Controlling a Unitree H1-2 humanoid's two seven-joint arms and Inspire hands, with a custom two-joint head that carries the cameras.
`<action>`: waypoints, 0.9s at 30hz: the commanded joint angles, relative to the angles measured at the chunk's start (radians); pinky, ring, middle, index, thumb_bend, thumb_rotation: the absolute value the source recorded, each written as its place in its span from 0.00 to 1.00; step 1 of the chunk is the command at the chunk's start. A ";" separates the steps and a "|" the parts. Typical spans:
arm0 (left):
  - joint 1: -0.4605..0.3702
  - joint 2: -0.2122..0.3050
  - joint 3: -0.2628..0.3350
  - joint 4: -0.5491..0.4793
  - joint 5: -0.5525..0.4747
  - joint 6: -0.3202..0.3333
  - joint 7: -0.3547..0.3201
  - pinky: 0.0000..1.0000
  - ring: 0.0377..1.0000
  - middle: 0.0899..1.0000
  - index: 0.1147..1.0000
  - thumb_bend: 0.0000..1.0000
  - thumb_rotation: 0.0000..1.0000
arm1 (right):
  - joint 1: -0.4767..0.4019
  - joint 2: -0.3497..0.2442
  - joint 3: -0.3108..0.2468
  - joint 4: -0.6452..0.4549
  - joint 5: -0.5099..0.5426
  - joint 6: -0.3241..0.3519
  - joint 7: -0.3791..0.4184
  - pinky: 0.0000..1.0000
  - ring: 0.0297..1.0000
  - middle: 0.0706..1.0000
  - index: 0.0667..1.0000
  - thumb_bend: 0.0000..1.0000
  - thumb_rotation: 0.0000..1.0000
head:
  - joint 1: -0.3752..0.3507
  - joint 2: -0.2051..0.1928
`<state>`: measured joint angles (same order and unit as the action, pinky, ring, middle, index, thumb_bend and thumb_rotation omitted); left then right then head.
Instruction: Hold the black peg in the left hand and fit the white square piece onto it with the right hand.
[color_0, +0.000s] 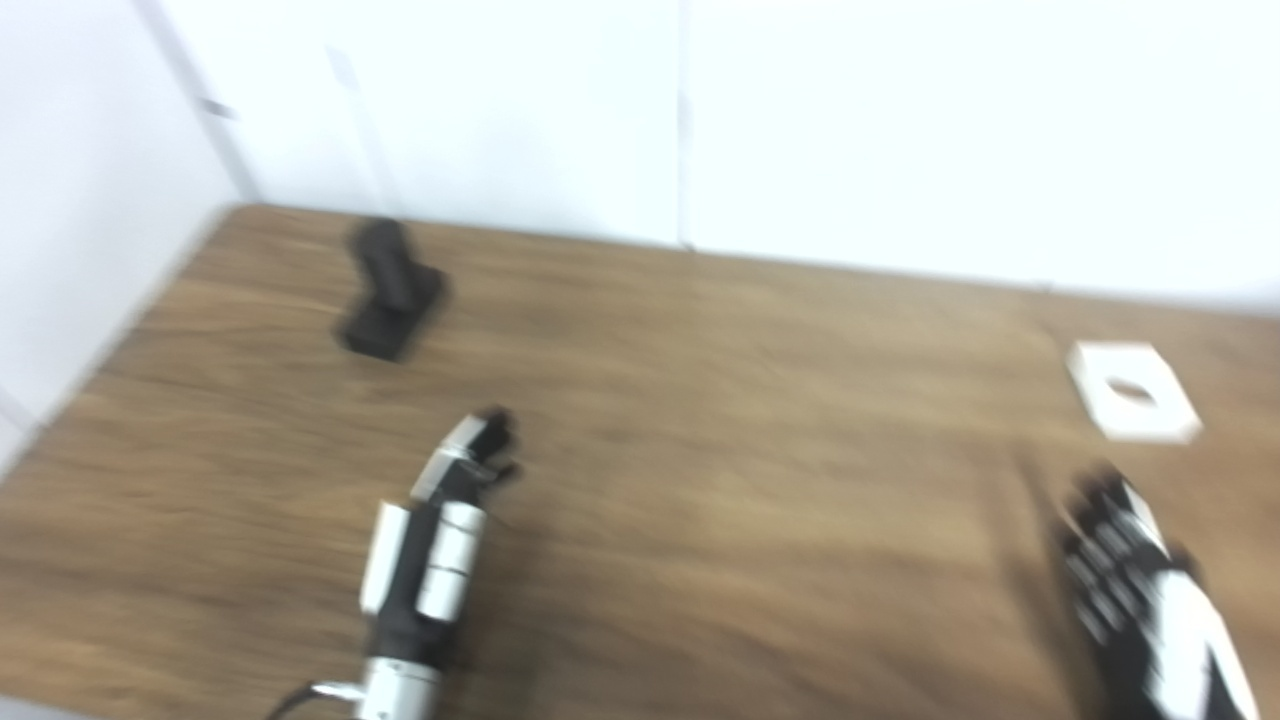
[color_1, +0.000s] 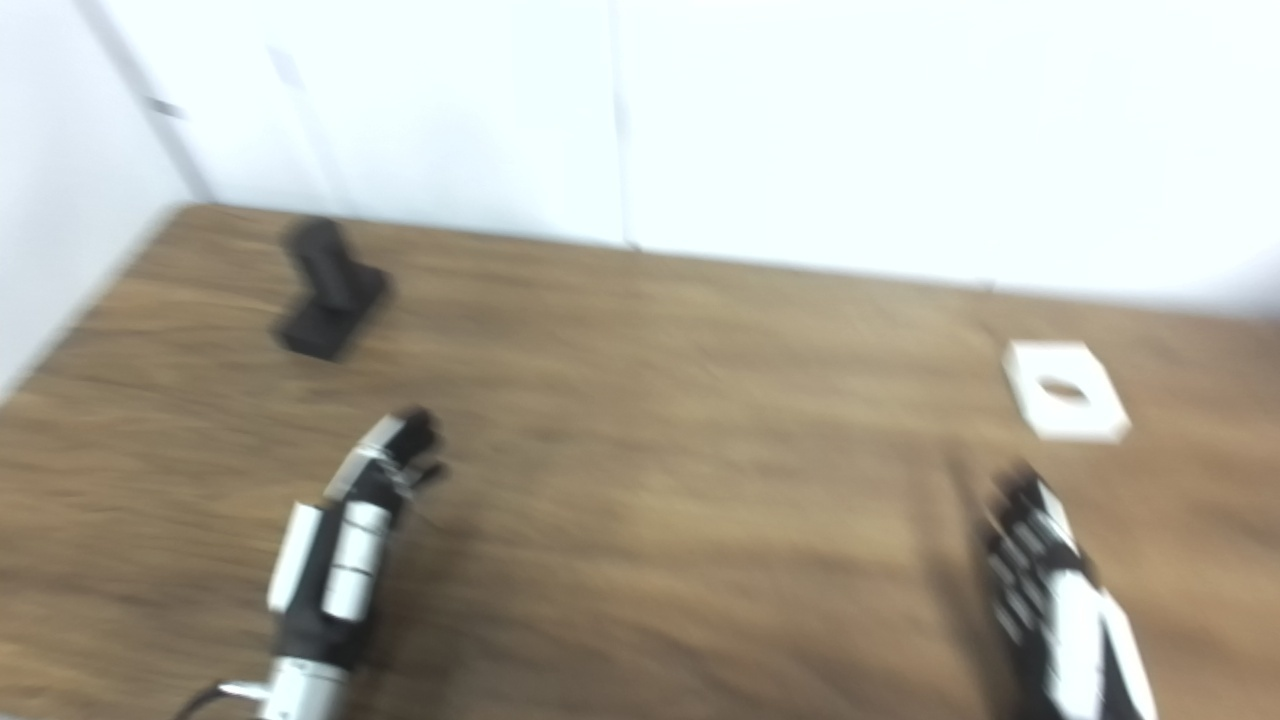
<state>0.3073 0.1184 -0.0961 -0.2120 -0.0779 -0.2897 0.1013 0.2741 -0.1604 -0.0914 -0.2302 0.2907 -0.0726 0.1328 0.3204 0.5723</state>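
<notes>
The black peg (color_0: 390, 290) lies on the wooden table (color_0: 700, 450) at the far left; it also shows in the right eye view (color_1: 332, 289). The white square piece (color_0: 1132, 390) with a round hole lies flat at the far right. My left hand (color_0: 440, 530) is open and empty over the table's near left, well short of the peg. My right hand (color_0: 1130, 580) is open and empty at the near right, a little short of the white piece. Both pictures are blurred.
White walls stand behind the table and along its left side. The table's left edge (color_0: 110, 340) runs close to the peg.
</notes>
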 joint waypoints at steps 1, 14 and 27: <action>-0.019 -0.133 -0.033 0.056 0.021 -0.015 0.010 0.86 0.91 0.91 0.88 0.56 0.92 | -0.019 -0.018 -0.016 -0.001 0.017 -0.037 0.020 1.00 1.00 1.00 1.00 0.51 1.00 | 0.001 0.000; -0.035 -0.146 -0.073 0.122 0.073 -0.062 0.049 0.88 0.93 0.94 0.90 0.57 0.95 | -0.023 -0.013 -0.031 0.006 -0.008 -0.004 -0.007 1.00 0.99 0.94 0.92 0.67 0.93 | 0.056 -0.051; -0.013 -0.104 -0.040 -0.099 0.371 0.146 0.149 0.86 0.91 0.92 0.91 0.56 0.52 | -0.006 0.011 -0.029 -0.011 -0.035 0.010 -0.018 0.98 0.95 0.90 0.89 0.72 0.91 | 0.038 -0.055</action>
<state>0.3074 0.1133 -0.1481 -0.2533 0.2437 -0.1725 0.2262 0.2616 -0.1551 -0.1154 -0.2197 0.2547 -0.0499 0.1221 0.3590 0.5170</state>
